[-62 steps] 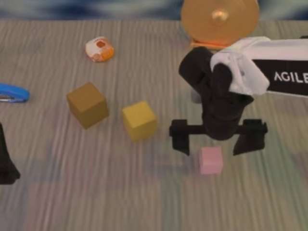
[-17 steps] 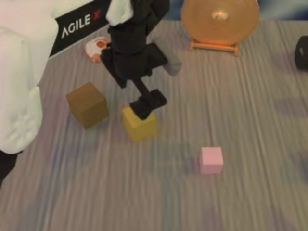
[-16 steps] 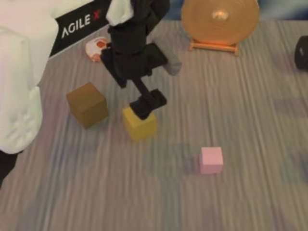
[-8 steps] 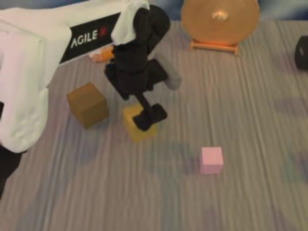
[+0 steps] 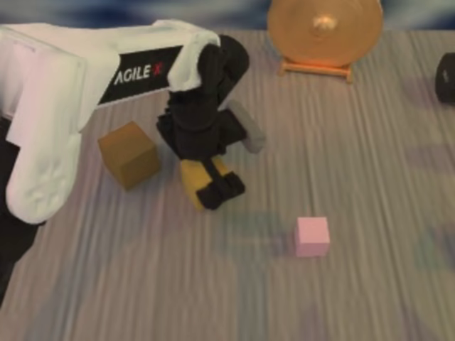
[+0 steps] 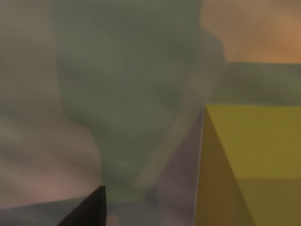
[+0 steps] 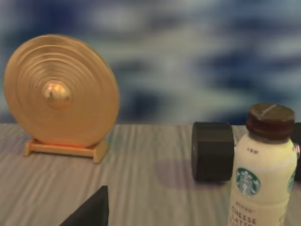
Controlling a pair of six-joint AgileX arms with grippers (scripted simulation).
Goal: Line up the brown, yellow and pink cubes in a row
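Yellow cube (image 5: 190,179) sits on the table (image 5: 370,185) a little left of the middle, and the left pincer (image 5: 217,188) is down over it from above, its dark fingers (image 5: 222,190) covering the cube's right and near parts so that only a yellow strip on the left and a sliver by the wrist show in the top view. Whether those fingers are pressed against the cube's sides or merely stand around it cannot be told. In the left wrist view the same cube (image 6: 254,165) fills one side of the picture, very close to the camera, with one dark fingertip (image 6: 89,209) showing apart from it at the edge.

Brown cube (image 5: 129,154) stands just to the left of the yellow one, turned slightly askew, with a small gap between them. Pink cube (image 5: 313,236) lies well apart, to the right and nearer the front edge of the table, untouched by either arm. The three do not form a row as they lie.

Right arm is parked off the table's right side; the top view does not show its pincer. Its wrist view shows a golden disc on a stand (image 7: 61,96), also seen at the back of the table (image 5: 324,32), a dark dumbbell (image 7: 212,151) and a cream bottle with a brown cap (image 7: 263,174).
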